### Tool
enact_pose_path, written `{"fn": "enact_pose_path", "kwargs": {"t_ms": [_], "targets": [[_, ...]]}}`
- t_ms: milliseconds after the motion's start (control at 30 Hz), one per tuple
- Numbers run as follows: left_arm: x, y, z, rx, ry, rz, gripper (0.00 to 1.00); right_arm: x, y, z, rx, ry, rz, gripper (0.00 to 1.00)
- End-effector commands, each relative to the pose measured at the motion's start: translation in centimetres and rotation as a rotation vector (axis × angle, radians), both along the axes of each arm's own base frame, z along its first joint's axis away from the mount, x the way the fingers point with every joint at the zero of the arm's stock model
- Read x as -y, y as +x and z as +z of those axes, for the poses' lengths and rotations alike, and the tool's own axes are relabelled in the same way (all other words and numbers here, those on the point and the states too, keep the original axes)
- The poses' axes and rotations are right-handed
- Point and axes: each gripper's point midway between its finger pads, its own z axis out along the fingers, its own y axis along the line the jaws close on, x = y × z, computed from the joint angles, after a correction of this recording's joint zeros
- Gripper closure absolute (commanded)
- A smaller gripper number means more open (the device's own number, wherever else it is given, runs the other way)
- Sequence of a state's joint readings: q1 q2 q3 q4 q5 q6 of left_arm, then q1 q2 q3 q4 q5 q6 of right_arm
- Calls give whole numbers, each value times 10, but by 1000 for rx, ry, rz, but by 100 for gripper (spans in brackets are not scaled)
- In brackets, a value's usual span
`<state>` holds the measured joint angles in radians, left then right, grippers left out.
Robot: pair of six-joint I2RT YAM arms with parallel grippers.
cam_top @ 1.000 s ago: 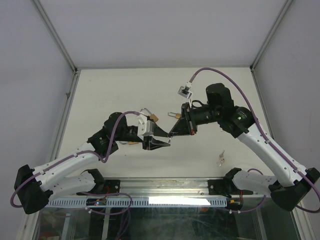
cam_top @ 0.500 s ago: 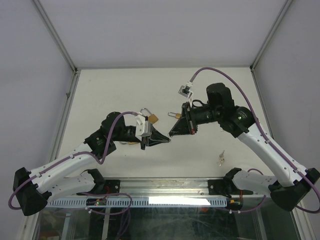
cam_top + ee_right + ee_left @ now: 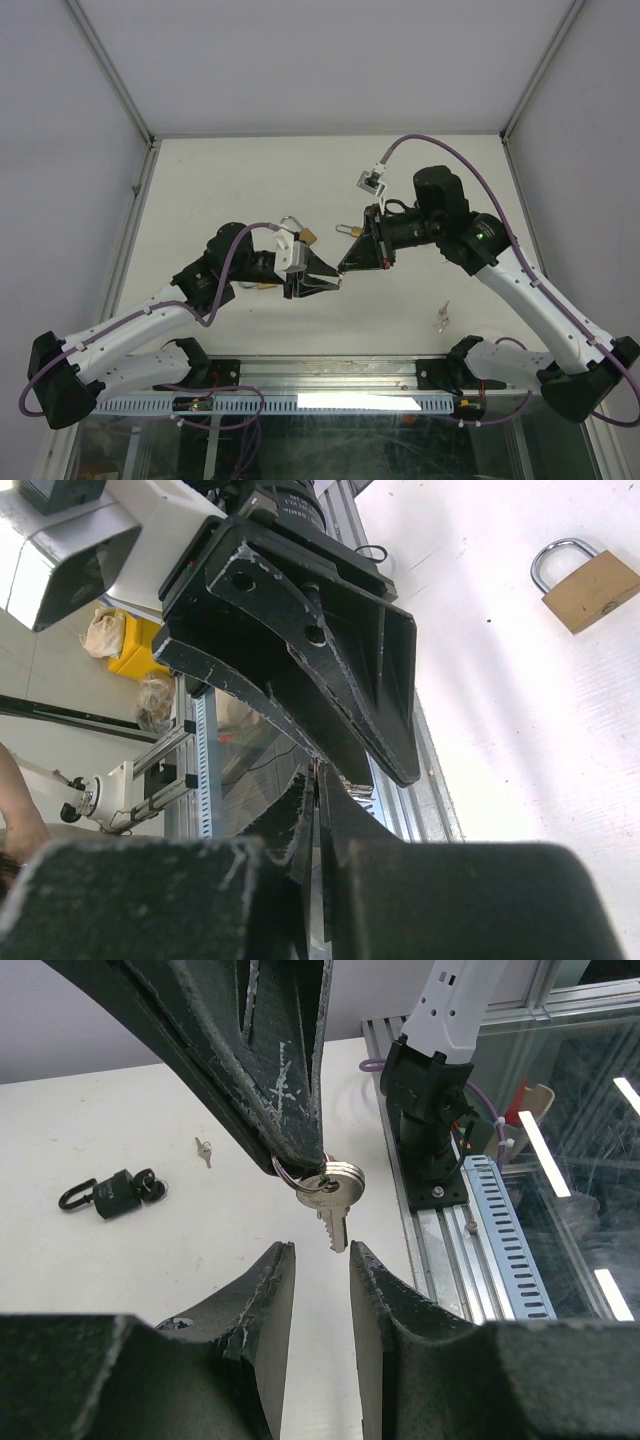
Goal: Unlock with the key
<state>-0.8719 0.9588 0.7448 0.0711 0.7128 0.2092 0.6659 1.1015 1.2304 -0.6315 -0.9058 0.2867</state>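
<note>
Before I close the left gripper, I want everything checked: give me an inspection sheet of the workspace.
Surface: white table, things lying loose on it.
Job's things: keys on a ring, hanging from the right gripper; brass padlock and black padlock flat on the table.
Clutter: small key lying alone.
Grippers: right gripper shut on the ring; left gripper open, fingertips either side of the key tip.
Cables: purple cable arching over the right arm.
Surroundings: white walls; a person's arm and a yellow bin beyond.

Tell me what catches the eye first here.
A key dangles from the tip of the shut right gripper, in mid-air over the table's middle. The left gripper is open, facing the key's tip. A brass padlock lies on the table near the left arm; a black padlock lies farther off.
</note>
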Motion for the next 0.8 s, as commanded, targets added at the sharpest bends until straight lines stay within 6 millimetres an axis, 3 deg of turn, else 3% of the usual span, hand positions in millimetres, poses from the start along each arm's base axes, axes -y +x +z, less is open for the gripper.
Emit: {"fn": "enact_pose_path", "kwargs": {"t_ms": [0,200,367,567,767], "targets": [[7,-4,36,79,-87,-40,71,1,-4,23,58,68,16,100],[6,-6,39,85,-95,-49,81,2,-3,21,59,65,10,100],[4,-7,42,78,-101,-44,100,2,-3,20,60,63,8,100],[-1,-8,40,63,-87,-18,100,7,-2,15,54,49,-4,100],[-6,-3,28,47,-36,24,100,12,0,-5,30,-5,-20,100]]}}
